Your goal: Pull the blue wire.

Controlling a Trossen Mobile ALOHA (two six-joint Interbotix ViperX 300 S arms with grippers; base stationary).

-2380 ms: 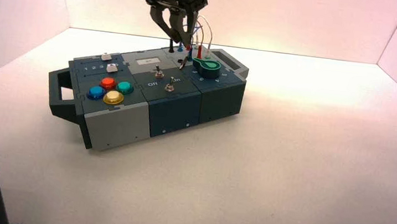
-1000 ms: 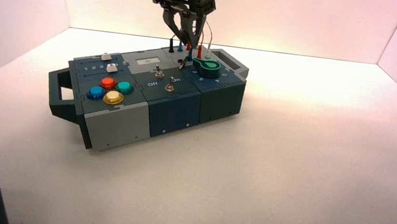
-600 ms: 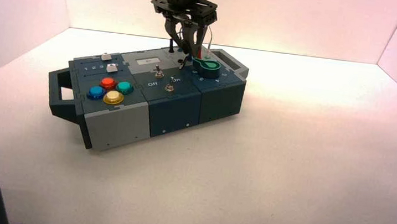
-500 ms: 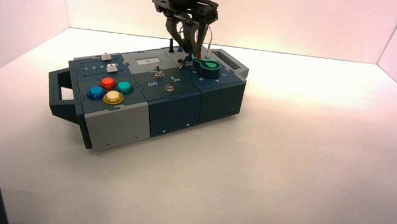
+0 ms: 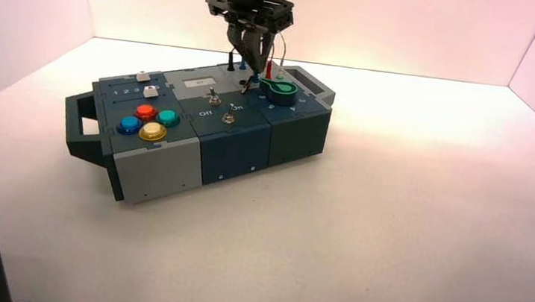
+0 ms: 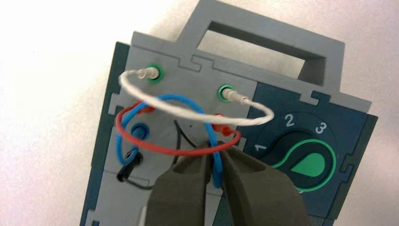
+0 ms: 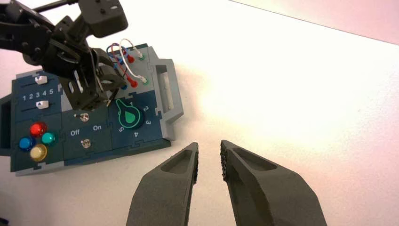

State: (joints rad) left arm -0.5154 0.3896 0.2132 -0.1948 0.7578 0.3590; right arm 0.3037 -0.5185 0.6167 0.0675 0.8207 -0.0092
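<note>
The blue wire (image 6: 165, 97) arches over the grey wire panel at the back of the box (image 5: 158, 166), one blue plug (image 6: 139, 130) seated in its socket. My left gripper (image 6: 214, 153) hangs over that panel, shut on the wire's other leg, which runs down between the two fingers. In the high view the left gripper (image 5: 251, 53) stands upright above the box's back right part. My right gripper (image 7: 209, 151) hovers open over the bare table, well away from the box, with nothing between its fingers.
A red wire (image 6: 155, 148), a white wire (image 6: 188, 110) and a thin black wire (image 6: 182, 136) cross the blue one closely. The green knob (image 6: 308, 165) sits beside the panel. Toggle switches (image 5: 213, 100) and coloured buttons (image 5: 144, 121) lie nearer the front.
The left gripper came across and down over the wire panel, and its fingers closed from wide open onto the blue wire. The right arm stayed still.
</note>
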